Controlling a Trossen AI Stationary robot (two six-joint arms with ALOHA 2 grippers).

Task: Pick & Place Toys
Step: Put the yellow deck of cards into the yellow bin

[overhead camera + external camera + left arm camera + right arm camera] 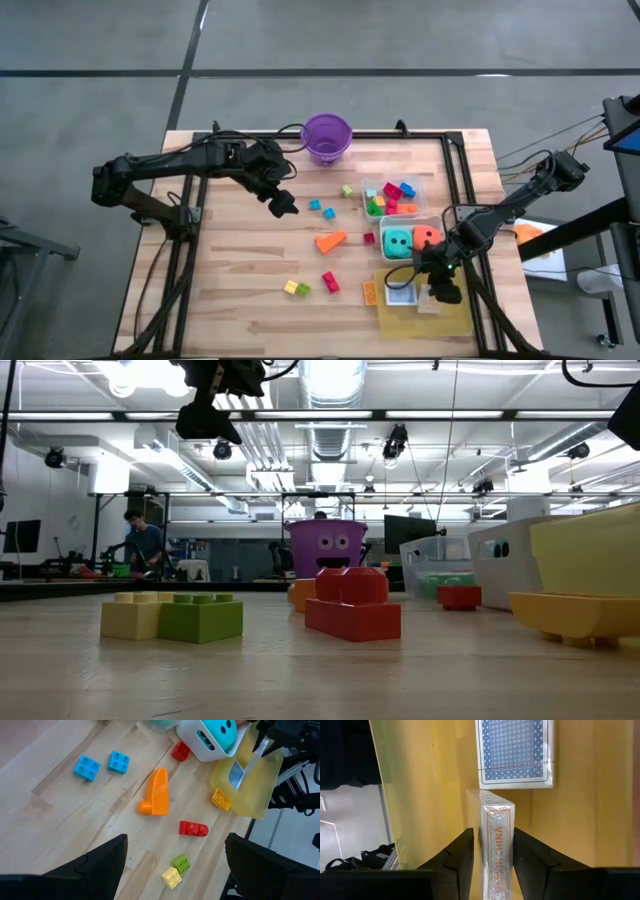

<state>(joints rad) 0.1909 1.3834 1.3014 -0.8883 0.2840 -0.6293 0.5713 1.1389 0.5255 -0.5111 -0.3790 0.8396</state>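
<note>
My right gripper (440, 290) is over the yellow tray (400, 322), shut on a card box (496, 845) that stands on its edge. A second card deck (516, 752) lies flat on the tray beyond it. My left gripper (283, 207) is open and empty above the table's middle left, also seen high up in the low view (208, 415). Loose on the table lie two blue blocks (87, 766), an orange wedge (159, 792), two red blocks (193, 828) and a yellow and green pair (176, 870). My right gripper pinches the card box by its two broad faces (482, 850), one finger on each. The box stands on edge between the fingers, with its narrow printed side toward the wrist camera. Whether it rests on the tray or hangs clear cannot be told.
A purple bucket (326, 137) stands at the far edge. One clear tub (390, 196) holds small blocks; another holds a teal die (398, 243) and an orange die (427, 238). An orange block (370, 292) lies by the tray's left edge. A person shows in the room behind (145, 540).
</note>
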